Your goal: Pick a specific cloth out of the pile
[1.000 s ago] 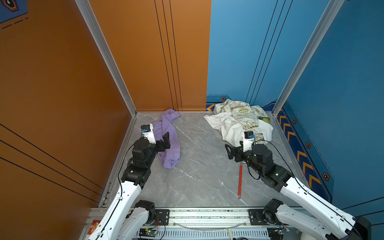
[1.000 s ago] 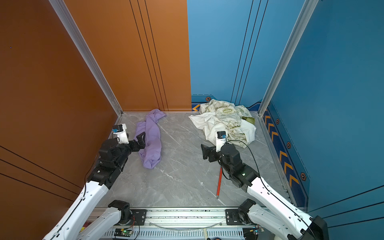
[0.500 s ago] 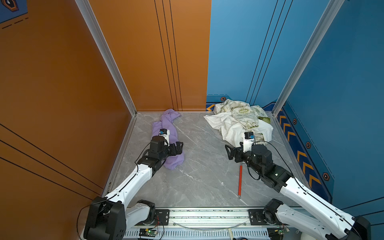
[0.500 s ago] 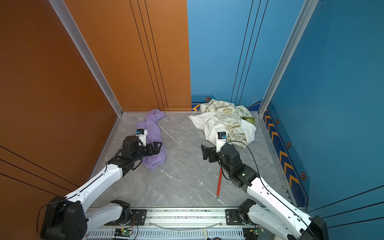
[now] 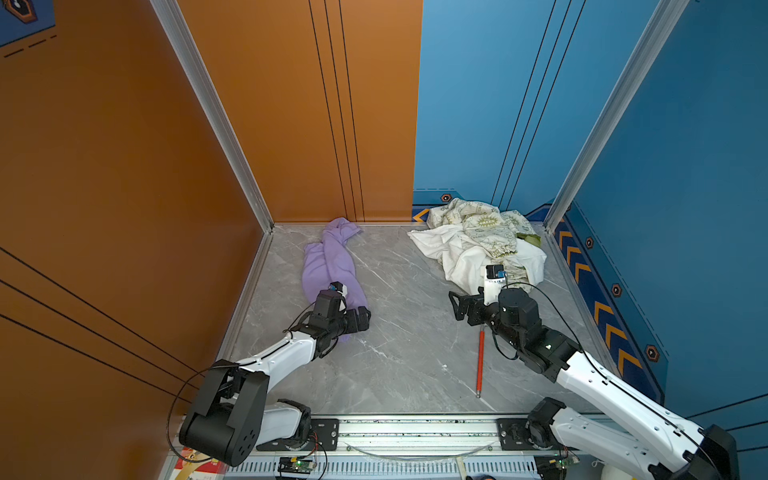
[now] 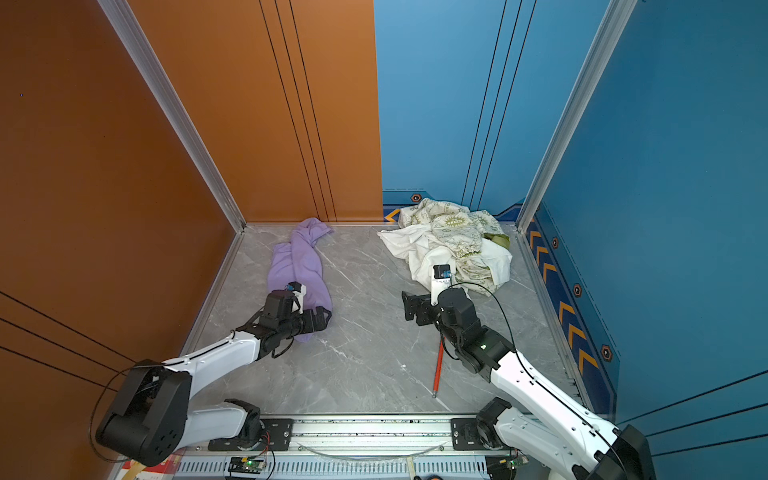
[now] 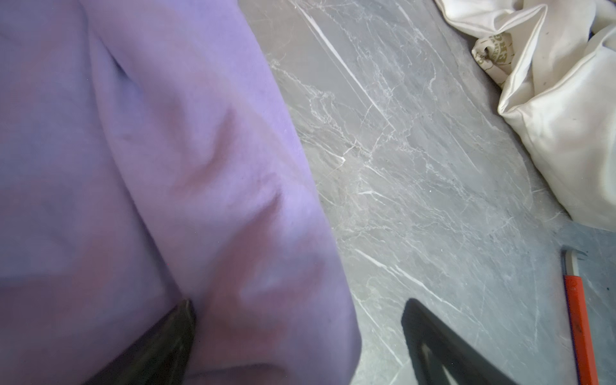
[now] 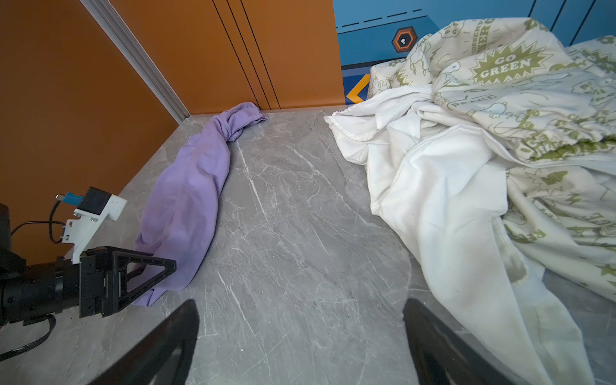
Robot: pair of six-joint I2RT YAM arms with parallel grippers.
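Note:
The lavender cloth (image 5: 328,262) (image 6: 300,262) lies stretched out by itself on the grey floor near the orange walls, apart from the pile (image 5: 478,245) (image 6: 451,245) of white and green-printed cream fabric in the back right corner. My left gripper (image 5: 360,321) (image 6: 322,318) is open and low over the cloth's near end. In the left wrist view the gripper (image 7: 300,303) has one finger against the cloth (image 7: 160,160) and the other over bare floor. My right gripper (image 5: 456,302) (image 8: 300,306) is open and empty above the floor, just in front of the pile (image 8: 466,160).
A red-handled tool (image 5: 480,359) (image 6: 437,365) lies on the floor beside the right arm. Orange walls close the left and the left half of the back, blue walls the rest of the back and the right. A metal rail (image 5: 415,428) runs along the front edge.
My left arm has swung away from the left wall and stretched low, bringing its open gripper down to the cloth's near end. The right arm has hardly moved.

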